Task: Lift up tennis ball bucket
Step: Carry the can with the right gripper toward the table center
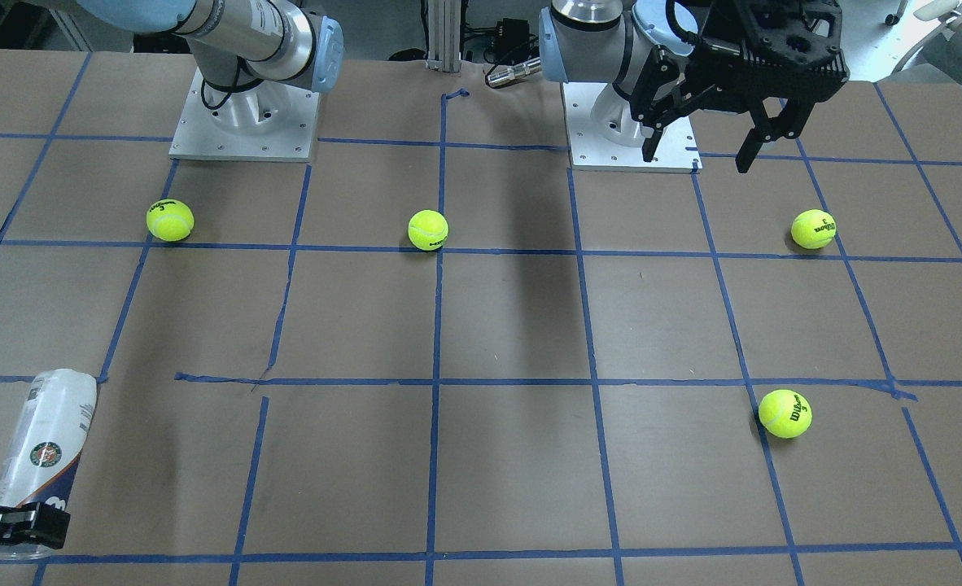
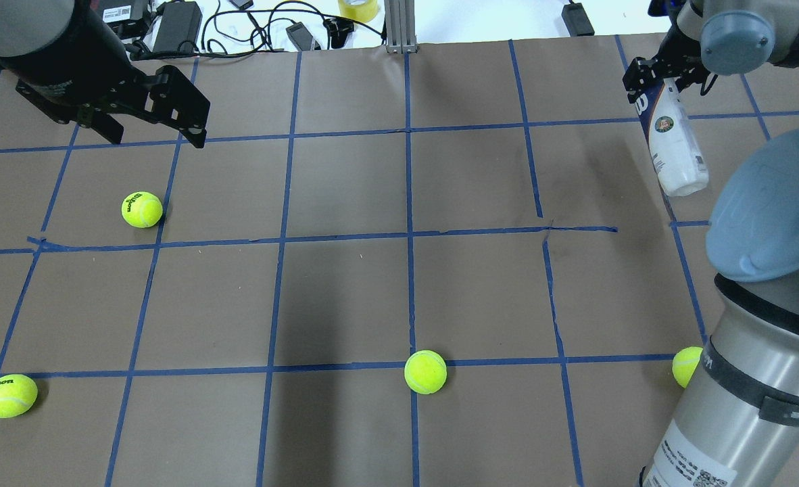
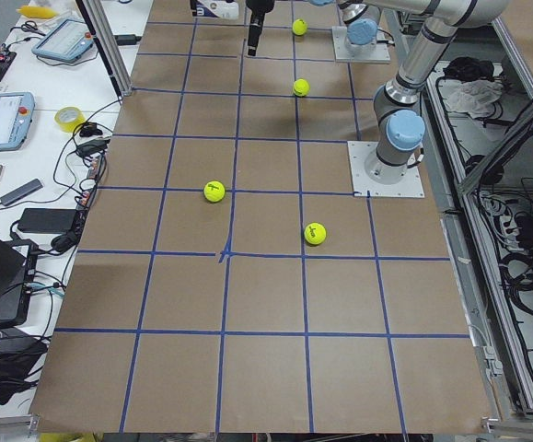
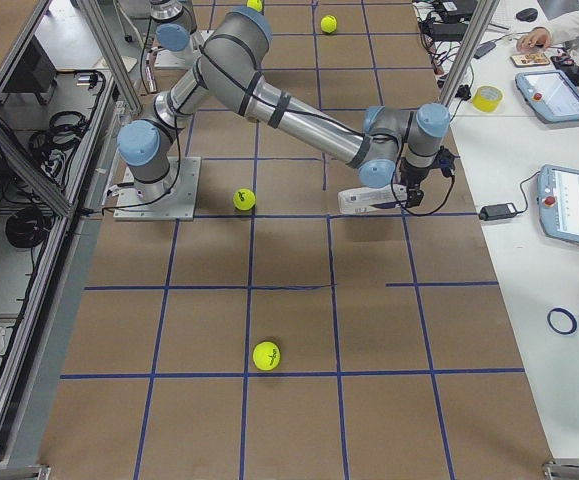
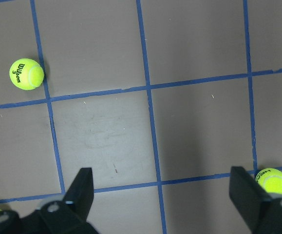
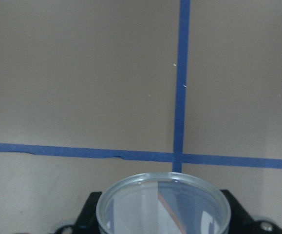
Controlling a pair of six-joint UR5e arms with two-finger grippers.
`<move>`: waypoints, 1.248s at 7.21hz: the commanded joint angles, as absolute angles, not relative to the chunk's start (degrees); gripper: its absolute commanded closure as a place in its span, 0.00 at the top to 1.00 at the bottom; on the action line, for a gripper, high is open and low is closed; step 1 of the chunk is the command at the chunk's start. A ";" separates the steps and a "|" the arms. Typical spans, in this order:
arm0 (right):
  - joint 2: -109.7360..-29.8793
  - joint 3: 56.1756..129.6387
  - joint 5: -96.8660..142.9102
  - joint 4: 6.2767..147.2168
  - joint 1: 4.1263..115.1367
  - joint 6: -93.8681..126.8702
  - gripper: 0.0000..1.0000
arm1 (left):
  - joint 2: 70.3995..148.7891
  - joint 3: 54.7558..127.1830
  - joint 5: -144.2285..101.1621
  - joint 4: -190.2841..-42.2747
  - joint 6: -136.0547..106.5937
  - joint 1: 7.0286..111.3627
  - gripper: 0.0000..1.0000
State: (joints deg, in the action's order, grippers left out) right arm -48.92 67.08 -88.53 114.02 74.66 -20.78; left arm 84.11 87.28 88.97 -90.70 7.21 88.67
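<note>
Here, gripping the tennis ball bucket [image 2: 673,149] at its clear-rimmed end with the right gripper [image 2: 655,82], jaws closed on the plastic wall, toward the far right of the table [image 2: 345,297] (other end slanting downward; contact with that surface not discernible). Raise straight up and slowly, with a steady squeeze, against slipping or buckling of the slick wall. Leave the left gripper [image 2: 156,135], jaws spread wide and empty, parked above its own side.

A blue tape grid [image 1: 437,325] is laid across the brown paper-covered table [image 1: 351,317]. Black lettering is printed on the yellow-green felt tennis balls [image 1: 428,229]. The clear-plastic cylindrical tennis ball bucket [image 1: 45,443] is wrapped in white — a navy band and round green logo are shown.
</note>
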 commanded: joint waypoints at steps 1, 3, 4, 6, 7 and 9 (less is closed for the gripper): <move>-51.76 67.24 -87.98 113.65 81.61 -26.93 0.29 | 84.11 87.28 89.03 -90.70 7.21 88.59 1.00; -52.38 67.06 -87.63 114.42 88.39 -33.87 0.27 | 84.11 87.28 89.03 -90.70 7.21 88.59 1.00; -51.95 67.15 -86.76 116.78 90.68 -38.10 0.19 | 84.11 87.28 89.03 -90.70 7.21 88.59 1.00; -51.68 67.06 -86.39 118.03 97.42 -53.27 0.16 | 84.11 87.28 89.03 -90.70 7.21 88.59 1.00; -51.24 67.41 -86.74 120.04 103.13 -61.18 0.18 | 84.11 87.28 89.03 -90.70 7.21 88.68 1.00; -51.24 68.55 -87.18 120.24 108.51 -66.08 0.18 | 84.11 87.28 89.03 -90.79 7.21 88.68 1.00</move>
State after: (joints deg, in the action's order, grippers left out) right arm -51.26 67.80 -86.83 119.92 104.39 -62.64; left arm 84.11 87.28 89.03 -90.72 7.21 88.64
